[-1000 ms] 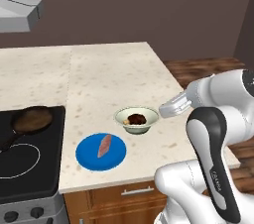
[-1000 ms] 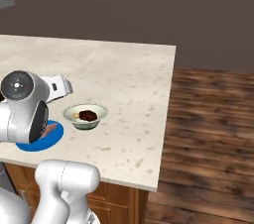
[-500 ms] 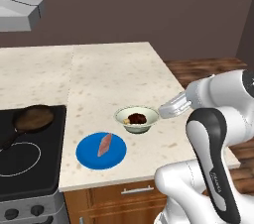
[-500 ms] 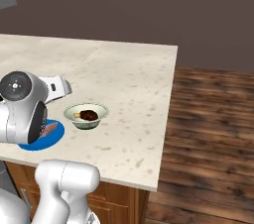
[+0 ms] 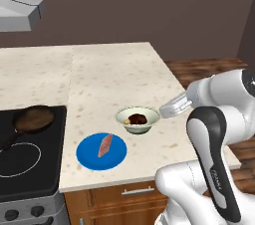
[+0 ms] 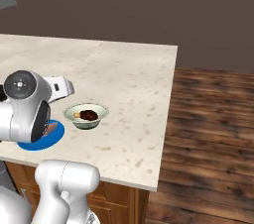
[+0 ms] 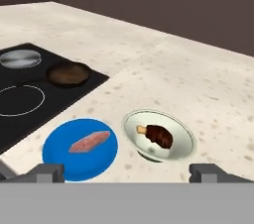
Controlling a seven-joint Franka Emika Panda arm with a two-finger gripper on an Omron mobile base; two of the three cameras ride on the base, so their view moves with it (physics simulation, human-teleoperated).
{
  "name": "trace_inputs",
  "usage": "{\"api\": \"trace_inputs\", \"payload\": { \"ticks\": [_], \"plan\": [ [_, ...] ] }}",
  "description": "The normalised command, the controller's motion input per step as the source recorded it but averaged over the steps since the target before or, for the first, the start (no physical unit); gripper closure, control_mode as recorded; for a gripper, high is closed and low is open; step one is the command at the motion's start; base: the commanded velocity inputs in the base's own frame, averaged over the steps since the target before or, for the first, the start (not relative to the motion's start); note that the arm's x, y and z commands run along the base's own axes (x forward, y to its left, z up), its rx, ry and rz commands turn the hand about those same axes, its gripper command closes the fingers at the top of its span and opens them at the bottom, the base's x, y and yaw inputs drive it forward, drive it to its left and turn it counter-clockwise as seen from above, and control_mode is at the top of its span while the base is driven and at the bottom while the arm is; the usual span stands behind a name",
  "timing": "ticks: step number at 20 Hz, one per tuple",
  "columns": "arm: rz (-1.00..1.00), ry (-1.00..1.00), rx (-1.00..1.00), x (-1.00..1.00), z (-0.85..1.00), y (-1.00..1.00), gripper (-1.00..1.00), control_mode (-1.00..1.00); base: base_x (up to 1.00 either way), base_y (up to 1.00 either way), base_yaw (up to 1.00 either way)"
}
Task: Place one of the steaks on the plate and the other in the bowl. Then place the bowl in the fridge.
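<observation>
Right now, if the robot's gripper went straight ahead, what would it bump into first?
Probably the small cream-white bowl with the dark brown steak, which sits ahead between the open gripper's fingertips. The depth is hard to judge.

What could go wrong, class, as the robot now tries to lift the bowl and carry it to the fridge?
1. The bowl is shallow and round, so the open jaws may slip off its rim.
2. The plate lies close beside it; a wide approach might knock it or its steak.
3. The dark steak lies loose and could slide out if the bowl tilts.
</observation>
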Motion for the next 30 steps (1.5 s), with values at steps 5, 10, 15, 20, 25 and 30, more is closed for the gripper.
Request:
{"api": "trace_inputs", "payload": {
  "ticks": [5, 10, 15, 20, 25, 30],
  "plan": [
    [-0.07, 0.17, 0.06, 0.45, -0.14, -0.43, -1.0, -1.0, 0.0, 0.0, 0.0],
    [-0.14, 0.16, 0.09, 0.27, -0.19, -0.34, -1.0, -1.0, 0.0, 0.0, 0.0],
    [-0.25, 0.18, 0.19, 0.16, -0.46, -0.24, -1.0, -1.0, 0.0, 0.0, 0.0],
    [-0.28, 0.12, 0.23, 0.01, -0.63, -0.28, -1.0, -1.0, 0.0, 0.0, 0.0],
    [-0.26, 0.05, 0.22, 0.08, -0.54, -0.16, -1.0, -1.0, 0.0, 0.0, 0.0],
    [-0.18, 0.07, 0.15, 0.37, -0.14, 0.0, -1.0, -1.0, 0.0, 0.0, 0.0]
  ]
}}
